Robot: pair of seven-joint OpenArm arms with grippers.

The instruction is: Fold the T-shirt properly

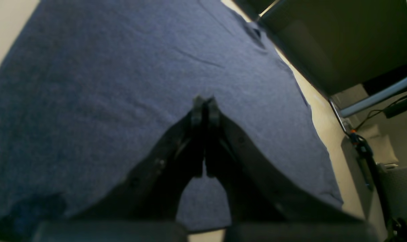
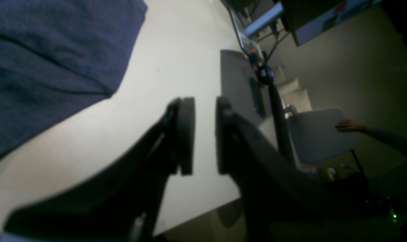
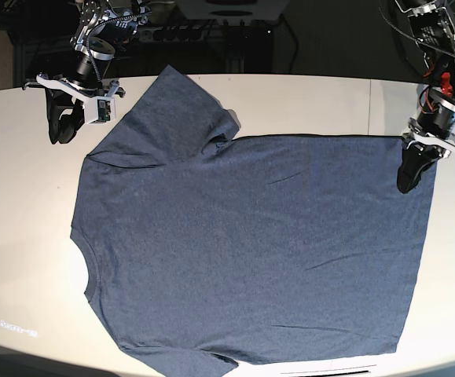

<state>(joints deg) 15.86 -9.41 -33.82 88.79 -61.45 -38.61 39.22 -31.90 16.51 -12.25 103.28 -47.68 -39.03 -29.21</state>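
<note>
Fabric fills the left wrist view: the T-shirt [image 1: 129,84] lies spread beneath the left gripper [image 1: 205,109], whose jaws are pressed together with no gap showing. Whether a pinch of cloth sits between the tips cannot be told here; they hang well above the shirt's surface, probably at this end because a hem corner is the natural handle for a fold.

Right wrist view: the right gripper [image 2: 200,134] hovers over the bare table [image 2: 176,57] beside the shirt's sleeve, jaws narrowly parted and holding nothing. A person's hand [image 2: 348,126] rests on a chair beyond the table.

Base view: the shirt lies flat and unfolded across the table, collar toward the view's left, hem toward its right. The left gripper sits at the shirt's far hem corner; the right one hangs off the cloth, just beyond the far sleeve, likely staged to take the shoulder.
</note>
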